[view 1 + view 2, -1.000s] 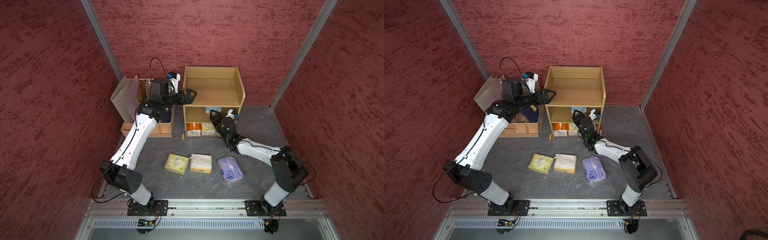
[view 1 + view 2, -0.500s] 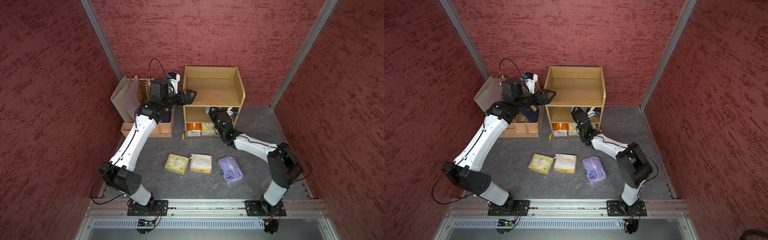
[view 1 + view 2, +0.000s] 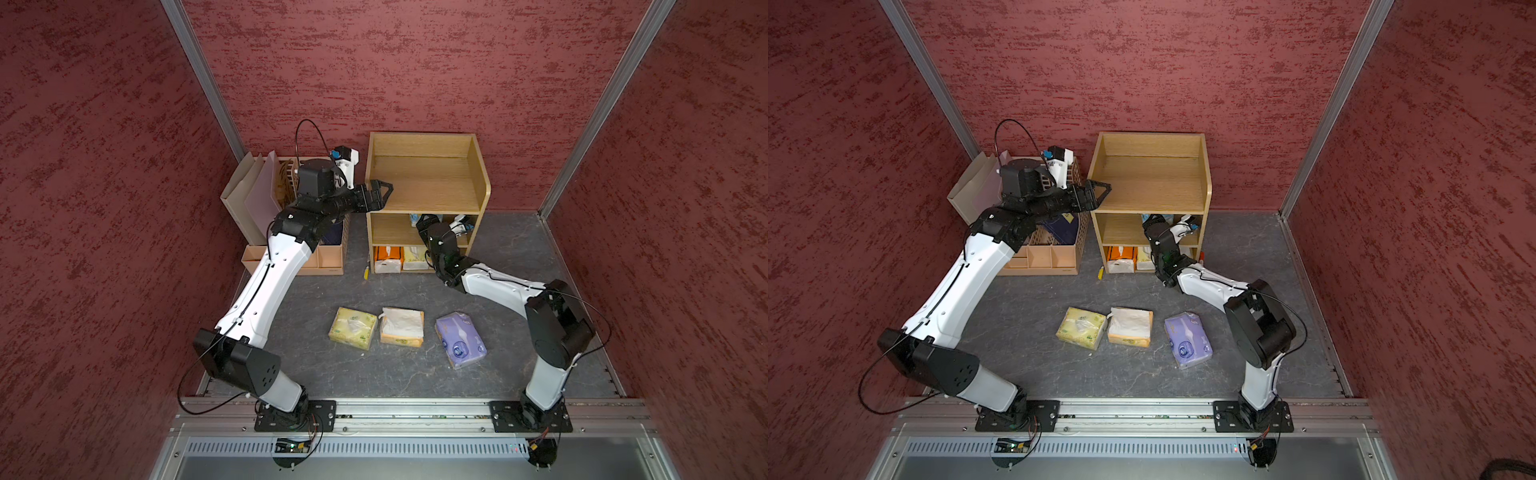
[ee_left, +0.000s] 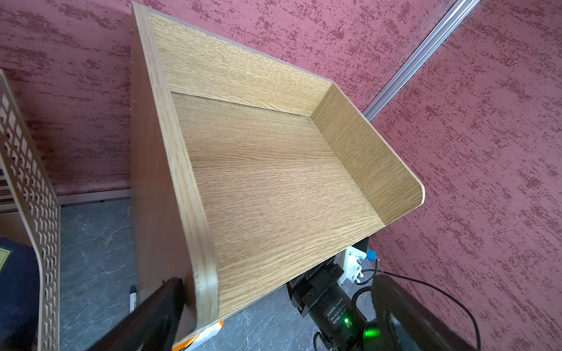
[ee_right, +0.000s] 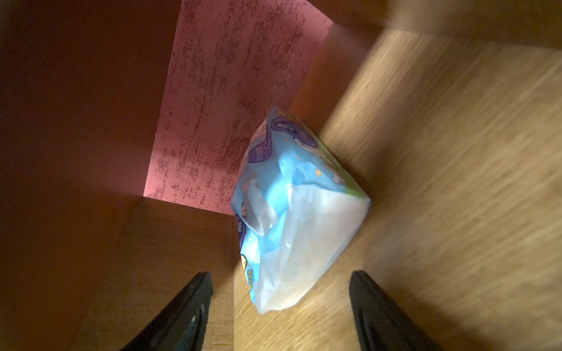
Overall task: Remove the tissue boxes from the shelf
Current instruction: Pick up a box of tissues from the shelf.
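Six tissue packs are visible. Three lie in a row on the floor at 6 o'clock of the wooden shelf [image 3: 436, 187]: pale yellow pack [image 3: 353, 327], tan-orange pack [image 3: 402, 327], and purple pack [image 3: 460, 340], whose long axis runs about 11 to 5 o'clock. The bottom tier holds the orange pack [image 3: 387, 258] and beige pack [image 3: 414, 257] side by side, ends facing out. The middle tier holds the light blue pack [image 5: 292, 206], long axis running into the shelf.

The right gripper [image 5: 281, 273] is in that tier, fingers spread, gripping nothing, with the pack just ahead. The left gripper [image 3: 384, 192] gapes wide astride the top tier's 9 o'clock side panel, holding nothing. At 9 o'clock, the pink file organizer [image 3: 291, 253] holds a navy booklet [image 3: 1063, 228].
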### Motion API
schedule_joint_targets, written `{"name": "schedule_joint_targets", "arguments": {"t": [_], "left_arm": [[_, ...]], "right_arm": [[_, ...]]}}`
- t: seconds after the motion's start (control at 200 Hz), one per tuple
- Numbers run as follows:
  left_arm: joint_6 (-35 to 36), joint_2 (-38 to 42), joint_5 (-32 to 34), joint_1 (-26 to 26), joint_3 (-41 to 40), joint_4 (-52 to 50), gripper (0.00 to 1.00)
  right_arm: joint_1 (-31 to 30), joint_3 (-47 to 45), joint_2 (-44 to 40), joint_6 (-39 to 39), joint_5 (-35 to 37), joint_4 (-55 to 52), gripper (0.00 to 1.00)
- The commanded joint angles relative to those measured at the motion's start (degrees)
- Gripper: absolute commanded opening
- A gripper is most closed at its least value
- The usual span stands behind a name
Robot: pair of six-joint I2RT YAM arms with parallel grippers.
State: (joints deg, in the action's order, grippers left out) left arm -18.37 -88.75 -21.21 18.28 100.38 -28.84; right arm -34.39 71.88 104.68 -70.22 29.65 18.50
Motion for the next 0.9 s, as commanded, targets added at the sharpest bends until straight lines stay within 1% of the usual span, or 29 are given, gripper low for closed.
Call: {"name": "schedule_joint_targets", "arguments": {"t": [0.0,0.316,0.386,0.431,0.506,0.556,0.706,0.716,0.777,0.802,0.887,0.897], "left_arm": [[-0.79,2.37,-8.04,1.96,-0.33,2.72,1.00],[-0.79,2.53,-8.40,2.02,-1.08,2.85,1.00],[-0.65,2.53,-8.38,2.01,-1.19,2.83,1.00],[-0.40,2.46,-8.41,2.02,-1.16,2.74,1.00],[-0.17,2.54,-8.32,2.02,-1.37,2.41,1.00],[0.15,2.62,-8.21,2.02,-1.51,2.18,1.00],[0.87,3.12,-7.51,1.93,-1.95,1.74,1.00],[0.94,3.16,-7.46,1.93,-2.01,1.70,1.00],[1.02,3.24,-7.35,1.85,-2.04,1.47,1.00],[1.13,3.34,-7.27,1.85,-2.15,1.47,1.00],[1.13,3.49,-7.20,1.76,-2.44,1.42,1.00],[1.14,3.45,-7.18,1.76,-2.44,1.46,1.00]], "right_arm": [[0.47,1.37,2.15,-0.97,1.12,-2.47,0.77],[0.91,3.51,4.56,-2.06,1.08,-4.94,0.80],[0.93,5.37,4.98,-2.20,1.38,-8.34,0.80],[0.95,6.83,5.41,-1.80,1.55,-10.98,0.79],[1.03,8.25,5.86,-1.11,1.63,-13.18,0.74],[1.23,8.30,5.91,-1.14,1.49,-13.63,0.68],[1.52,6.43,5.06,-1.87,1.76,-13.14,0.38],[1.59,6.35,5.00,-1.84,1.82,-13.08,0.34],[1.74,5.61,4.24,-1.77,1.94,-13.05,0.23],[1.91,5.36,3.92,-1.59,1.91,-13.05,0.16],[2.33,4.56,2.70,-0.61,1.88,-13.23,0.00],[2.32,4.52,2.56,-0.45,1.81,-13.23,0.00]]}}
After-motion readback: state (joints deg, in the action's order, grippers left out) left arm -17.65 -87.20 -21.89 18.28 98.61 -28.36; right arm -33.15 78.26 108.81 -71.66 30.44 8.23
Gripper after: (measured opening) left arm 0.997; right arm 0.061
